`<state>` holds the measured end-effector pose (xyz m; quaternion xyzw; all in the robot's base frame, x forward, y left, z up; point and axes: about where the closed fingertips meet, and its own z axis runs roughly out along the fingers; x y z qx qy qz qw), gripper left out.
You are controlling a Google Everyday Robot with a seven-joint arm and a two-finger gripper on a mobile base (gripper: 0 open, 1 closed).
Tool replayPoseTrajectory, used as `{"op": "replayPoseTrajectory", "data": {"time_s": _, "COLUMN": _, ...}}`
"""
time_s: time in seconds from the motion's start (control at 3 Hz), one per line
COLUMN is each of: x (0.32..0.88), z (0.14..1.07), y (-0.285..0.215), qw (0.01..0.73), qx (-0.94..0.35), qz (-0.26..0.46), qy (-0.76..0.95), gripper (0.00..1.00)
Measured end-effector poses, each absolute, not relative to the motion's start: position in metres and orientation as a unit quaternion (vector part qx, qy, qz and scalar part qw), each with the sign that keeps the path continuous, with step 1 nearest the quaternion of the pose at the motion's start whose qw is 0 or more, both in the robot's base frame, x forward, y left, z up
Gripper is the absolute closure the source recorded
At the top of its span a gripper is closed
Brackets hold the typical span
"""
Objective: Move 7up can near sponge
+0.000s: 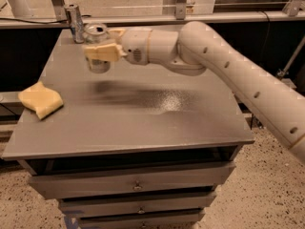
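- The gripper (99,44) is clamping the 7up can (98,66) between its yellowish fingers (101,52). It is closed on the can's body, with one finger crossing the front and the shiny pull-tab top showing above it.
- The can is hanging upright, clear of the grey table (143,123), and a soft shadow is lying on the surface beneath it.
- Measured from the sponge (40,99), the can is sitting farther back and off to the right — apart from it, with bare table top between the two.
- The sponge is lying flat at the left edge of the table, and nothing is touching it.
- A slimmer silver-blue can (74,23) is standing well behind the sponge at the far corner, just beyond the held can. It is playing no part in the job.
- As a judgement, the grasp and lift are looking done and the carry is looking partly done.
- What is remaining, by the same judgement — closing the gap toward the sponge, lowering the can onto the table beside it, and opening the fingers to let it stand on its own.
- The placing itself is not yet done, since the can is resting on nothing but the grip.
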<state>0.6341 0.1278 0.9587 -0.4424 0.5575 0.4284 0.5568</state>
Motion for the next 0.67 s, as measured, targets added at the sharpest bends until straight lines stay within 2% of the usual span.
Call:
{"op": "replayPoseTrajectory", "data": {"time_s": 0.33, "x": 0.619, "z": 0.949, "y": 0.185, "qw": 0.541, "qx": -0.464, "qz": 0.442, "qy": 0.544, "gripper": 1.00}}
{"op": "replayPoseTrajectory", "data": {"time_s": 0.67, "x": 0.605, "z": 0.934, "y": 0.218, "qw": 0.525, "qx": -0.466, "qz": 0.459, "qy": 0.544, "gripper": 1.00}}
